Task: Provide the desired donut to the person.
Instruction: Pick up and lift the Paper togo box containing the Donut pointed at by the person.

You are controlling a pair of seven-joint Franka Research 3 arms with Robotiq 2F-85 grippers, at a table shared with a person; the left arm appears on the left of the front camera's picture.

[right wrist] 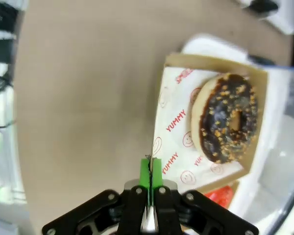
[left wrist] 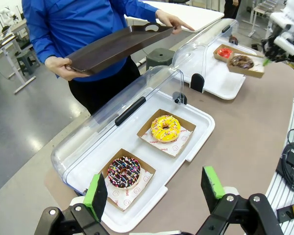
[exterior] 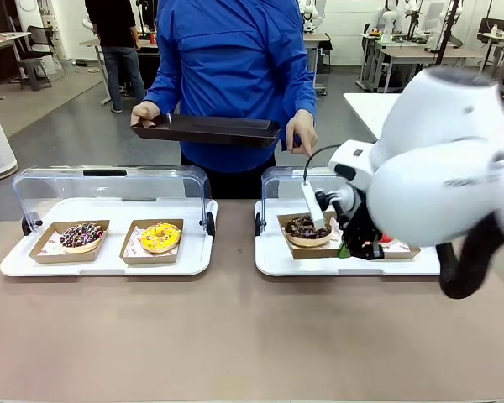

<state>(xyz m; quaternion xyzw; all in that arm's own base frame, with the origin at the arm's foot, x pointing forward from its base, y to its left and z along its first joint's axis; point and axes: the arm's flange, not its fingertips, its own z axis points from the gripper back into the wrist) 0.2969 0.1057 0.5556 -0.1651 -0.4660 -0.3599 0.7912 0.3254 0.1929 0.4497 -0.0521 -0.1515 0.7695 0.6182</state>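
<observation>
Cardboard tray (right wrist: 215, 62) with chocolate donut (right wrist: 213, 122) pinched by right pincer (right wrist: 151, 169).

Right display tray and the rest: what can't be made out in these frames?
Front view: most of the red donut, covered by the right gripper, shut on the chocolate donut's box, and its arm.
Front view: right end of the white tray, behind that arm.
Left wrist view: liner print under the yellow donut, too small to read.
</observation>
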